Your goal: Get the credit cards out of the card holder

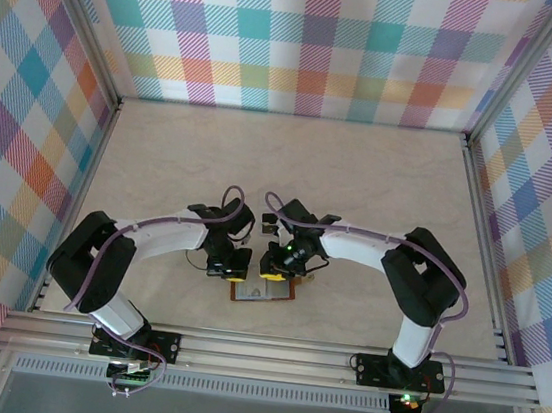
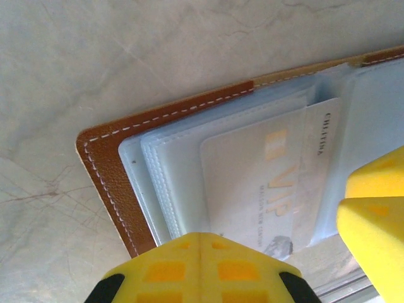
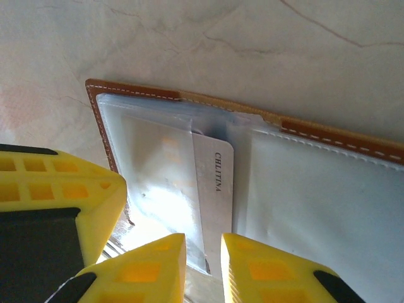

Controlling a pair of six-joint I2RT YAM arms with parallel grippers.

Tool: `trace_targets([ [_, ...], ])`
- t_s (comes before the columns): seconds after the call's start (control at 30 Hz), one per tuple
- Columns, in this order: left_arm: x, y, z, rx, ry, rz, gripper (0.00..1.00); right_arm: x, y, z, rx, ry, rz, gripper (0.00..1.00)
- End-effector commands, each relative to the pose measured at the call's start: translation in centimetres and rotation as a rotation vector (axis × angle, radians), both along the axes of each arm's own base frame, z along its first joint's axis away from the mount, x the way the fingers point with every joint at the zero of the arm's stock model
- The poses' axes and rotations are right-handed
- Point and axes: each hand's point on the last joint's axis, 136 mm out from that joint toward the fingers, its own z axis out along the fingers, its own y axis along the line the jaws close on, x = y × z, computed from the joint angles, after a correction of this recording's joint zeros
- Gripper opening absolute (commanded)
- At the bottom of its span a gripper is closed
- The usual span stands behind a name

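Observation:
The brown leather card holder (image 1: 263,292) lies open on the table between the two arms, its clear inner pockets facing up. A pale credit card (image 2: 271,183) printed "VIP" sits in a pocket, and one edge strip of it (image 3: 214,189) sticks out of the sleeve. My left gripper (image 2: 201,237) is shut, with its tips resting on the pockets at the holder's near edge (image 2: 107,158). The jaws of my right gripper (image 3: 203,246) stand narrowly open with the card's bare strip in the gap between them. In the top view both grippers, left (image 1: 231,270) and right (image 1: 273,275), hover close together over the holder.
The pale marbled table (image 1: 291,168) stretches to checked walls at the back and both sides. A metal rail (image 1: 268,352) runs along the near edge just below the holder. Each wrist view catches the other gripper's yellow fingers (image 2: 372,208) (image 3: 57,196) close by.

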Motion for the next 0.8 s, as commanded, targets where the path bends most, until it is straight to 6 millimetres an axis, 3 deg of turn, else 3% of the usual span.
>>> trace_targets([
  [0.0,-0.5,0.5,-1.0,0.061,0.024,-0.039,0.0,-0.5,-0.5,-1.5,-0.013,0.036,0.003,0.23],
  [0.3,-1.6,2.0,-3.0,0.14,0.076,-0.054,0.0,-0.9,-0.4,-2.5,0.013,0.063,0.002,0.23],
  [0.77,-1.9,2.7,-3.6,0.183,0.105,-0.06,0.0,-0.6,1.0,0.0,0.246,0.093,-0.047,0.17],
])
